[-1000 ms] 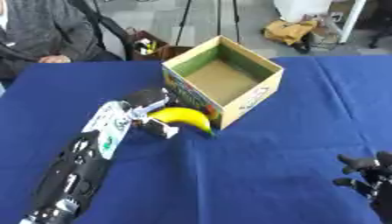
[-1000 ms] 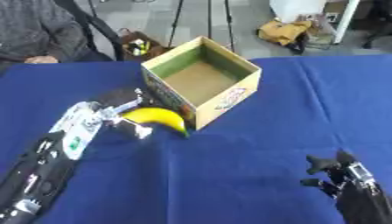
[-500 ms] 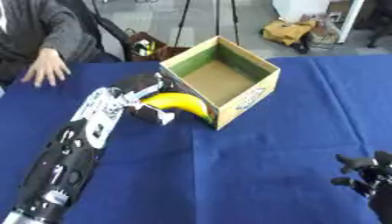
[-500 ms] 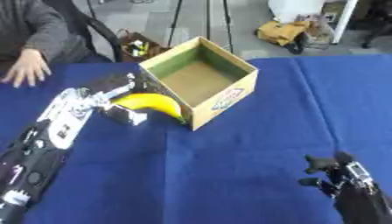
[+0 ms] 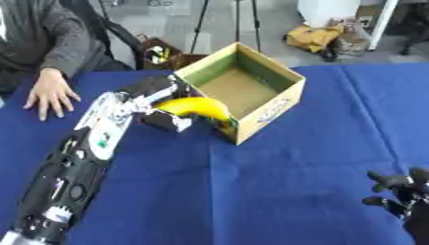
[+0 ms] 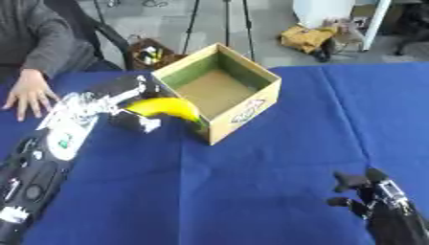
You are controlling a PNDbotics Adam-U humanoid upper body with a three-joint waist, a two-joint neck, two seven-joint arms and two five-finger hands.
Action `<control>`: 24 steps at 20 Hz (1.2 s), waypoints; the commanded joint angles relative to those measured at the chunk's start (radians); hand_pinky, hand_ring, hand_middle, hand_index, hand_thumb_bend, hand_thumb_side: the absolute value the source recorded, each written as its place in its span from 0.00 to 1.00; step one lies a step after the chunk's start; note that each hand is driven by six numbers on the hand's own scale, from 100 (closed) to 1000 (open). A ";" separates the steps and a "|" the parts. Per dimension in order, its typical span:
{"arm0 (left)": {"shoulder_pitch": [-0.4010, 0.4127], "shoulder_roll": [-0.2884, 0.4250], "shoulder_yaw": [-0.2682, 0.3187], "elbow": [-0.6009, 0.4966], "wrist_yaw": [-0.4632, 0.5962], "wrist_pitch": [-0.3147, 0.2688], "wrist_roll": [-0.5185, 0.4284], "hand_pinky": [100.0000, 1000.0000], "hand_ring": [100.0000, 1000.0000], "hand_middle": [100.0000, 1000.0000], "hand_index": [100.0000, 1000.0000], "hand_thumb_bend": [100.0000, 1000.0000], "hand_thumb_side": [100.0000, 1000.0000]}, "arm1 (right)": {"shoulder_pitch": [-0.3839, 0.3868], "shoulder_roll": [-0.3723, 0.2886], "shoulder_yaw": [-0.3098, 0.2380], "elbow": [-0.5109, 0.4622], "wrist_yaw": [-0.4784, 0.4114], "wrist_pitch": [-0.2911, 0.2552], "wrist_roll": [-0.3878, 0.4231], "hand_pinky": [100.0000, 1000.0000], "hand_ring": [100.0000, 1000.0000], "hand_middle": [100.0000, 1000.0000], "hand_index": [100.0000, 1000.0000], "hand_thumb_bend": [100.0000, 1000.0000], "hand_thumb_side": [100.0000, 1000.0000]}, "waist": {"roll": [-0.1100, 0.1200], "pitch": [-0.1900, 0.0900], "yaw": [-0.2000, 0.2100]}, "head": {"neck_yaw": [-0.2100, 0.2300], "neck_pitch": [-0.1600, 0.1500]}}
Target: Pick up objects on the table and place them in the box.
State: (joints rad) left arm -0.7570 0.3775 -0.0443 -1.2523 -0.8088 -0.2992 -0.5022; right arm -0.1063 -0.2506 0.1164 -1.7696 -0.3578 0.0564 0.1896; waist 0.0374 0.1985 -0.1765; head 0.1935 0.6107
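Your left hand [image 5: 159, 103] grips the banana [image 5: 194, 107], its long axis pointing over the cardboard box [image 5: 268, 103]'s near-left wall; your right hand [image 6: 368, 194] idles open, lower right.

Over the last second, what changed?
The left robot hand, curled round the banana, lifted it from beside the box up to the near-left rim. A person's hand came to rest on the table. The box and the idle right robot hand stayed put.

The left hand [image 5: 159, 103] has lifted the banana [image 5: 194, 107] against the box's [image 5: 266, 111] near corner.
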 commanded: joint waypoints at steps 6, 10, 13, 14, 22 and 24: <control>-0.048 0.039 0.018 -0.029 0.014 0.007 -0.002 0.66 0.49 0.45 0.69 0.00 0.34 | -0.010 -0.015 -0.006 -0.013 -0.003 -0.002 0.003 0.62 0.96 0.49 0.58 0.00 0.81 | -0.003 -0.014 -0.005 | 0.003 -0.017; -0.093 0.040 0.023 0.008 -0.014 0.024 0.030 0.66 0.49 0.45 0.69 0.00 0.31 | -0.013 -0.015 -0.002 -0.013 -0.003 -0.001 0.006 0.62 0.96 0.49 0.58 0.00 0.82 | -0.002 -0.013 -0.015 | 0.010 -0.021; -0.131 0.034 0.026 0.059 -0.042 0.035 0.067 0.65 0.49 0.45 0.69 0.00 0.31 | -0.014 -0.015 0.000 -0.013 -0.003 -0.001 0.009 0.62 0.96 0.49 0.58 0.00 0.82 | -0.001 -0.012 -0.026 | 0.017 -0.027; -0.144 0.031 0.027 0.078 -0.050 0.039 0.081 0.65 0.49 0.45 0.69 0.00 0.31 | -0.014 -0.015 0.001 -0.013 -0.003 0.000 0.010 0.62 0.96 0.49 0.58 0.00 0.82 | -0.001 -0.011 -0.030 | 0.019 -0.029; -0.241 -0.001 0.037 0.234 -0.111 0.045 0.171 0.65 0.50 0.45 0.69 0.00 0.33 | -0.019 -0.016 0.012 -0.011 0.000 0.004 0.020 0.61 0.96 0.49 0.58 0.00 0.82 | 0.006 -0.007 -0.064 | 0.037 -0.038; -0.247 -0.003 0.037 0.253 -0.121 0.039 0.186 0.65 0.50 0.45 0.69 0.00 0.33 | -0.019 -0.016 0.013 -0.010 0.000 0.004 0.021 0.61 0.96 0.49 0.58 0.00 0.82 | 0.007 -0.006 -0.066 | 0.038 -0.039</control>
State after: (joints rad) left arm -0.9773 0.3592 -0.0199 -1.0020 -0.9205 -0.2576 -0.3304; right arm -0.1151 -0.2508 0.1298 -1.7695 -0.3578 0.0631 0.2058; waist 0.0477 0.2056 -0.2417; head 0.2278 0.5861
